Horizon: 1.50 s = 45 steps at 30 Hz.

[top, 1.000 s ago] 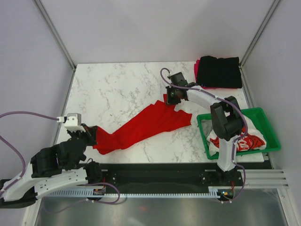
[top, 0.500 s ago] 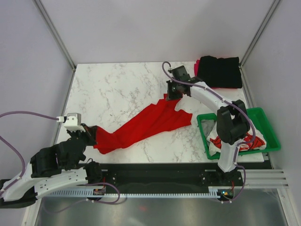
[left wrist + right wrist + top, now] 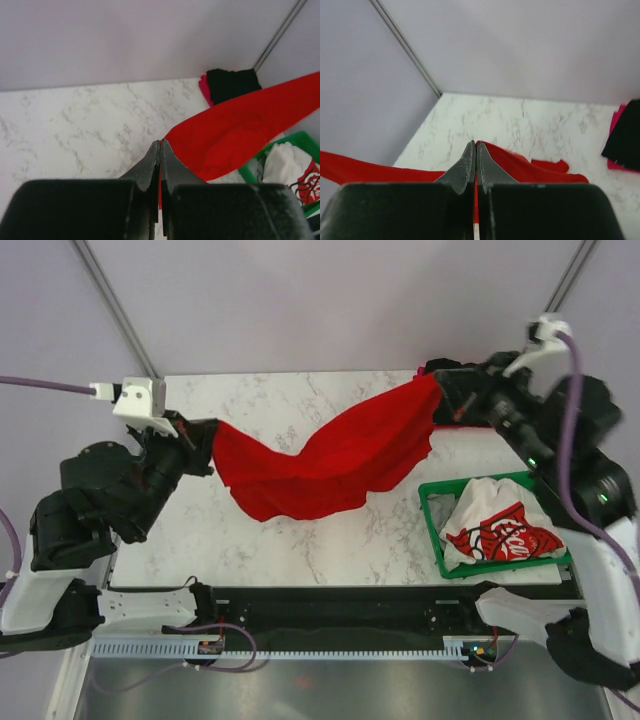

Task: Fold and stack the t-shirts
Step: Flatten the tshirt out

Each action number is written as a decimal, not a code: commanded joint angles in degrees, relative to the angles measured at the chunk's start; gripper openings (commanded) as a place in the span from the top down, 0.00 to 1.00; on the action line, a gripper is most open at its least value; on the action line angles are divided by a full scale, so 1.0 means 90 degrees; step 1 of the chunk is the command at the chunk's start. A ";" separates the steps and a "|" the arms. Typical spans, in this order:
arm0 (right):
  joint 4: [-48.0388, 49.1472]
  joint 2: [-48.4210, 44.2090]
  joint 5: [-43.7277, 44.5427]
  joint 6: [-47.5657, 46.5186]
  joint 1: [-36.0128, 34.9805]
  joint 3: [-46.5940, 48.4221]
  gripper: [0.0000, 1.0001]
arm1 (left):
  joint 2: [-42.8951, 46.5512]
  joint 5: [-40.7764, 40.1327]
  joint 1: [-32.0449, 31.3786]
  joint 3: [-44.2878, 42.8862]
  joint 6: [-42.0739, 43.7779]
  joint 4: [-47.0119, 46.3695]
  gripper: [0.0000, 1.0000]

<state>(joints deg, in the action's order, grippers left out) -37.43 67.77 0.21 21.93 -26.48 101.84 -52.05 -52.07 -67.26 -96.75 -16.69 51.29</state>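
Red t-shirt (image 3: 330, 458) hangs stretched between left gripper (image 3: 208, 430) and right gripper (image 3: 441, 400), both clamped on its 2 ends.

Green crate (image 3: 431, 523) on marble table (image 3: 280, 420)

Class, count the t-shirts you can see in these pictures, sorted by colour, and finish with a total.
Red t-shirt: 1
Black t-shirt: 1
Magenta-pink t-shirt: 1
White t-shirt with red print: 1 seen, crumpled in the green crate; more may hide beneath it
Total: 4
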 commanded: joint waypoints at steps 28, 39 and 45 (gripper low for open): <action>0.0898 -0.1916 0.1608 -0.1129 0.0012 0.0882 1.00 | -0.0143 0.3384 0.0579 -0.3107 0.4479 -0.2896 0.98; 0.1005 0.0885 0.3137 -0.0426 0.0012 -0.1219 1.00 | -0.1655 0.2901 0.2956 -0.0461 0.4293 -0.3496 0.98; -0.0482 0.4594 0.3766 -0.0066 0.0431 0.1086 1.00 | -0.5619 0.5158 0.6348 -0.2017 0.1239 -0.1642 0.98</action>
<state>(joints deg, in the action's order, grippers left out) -32.05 100.53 27.55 17.82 -25.21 98.15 -85.69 -17.06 -22.00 -104.07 15.73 24.14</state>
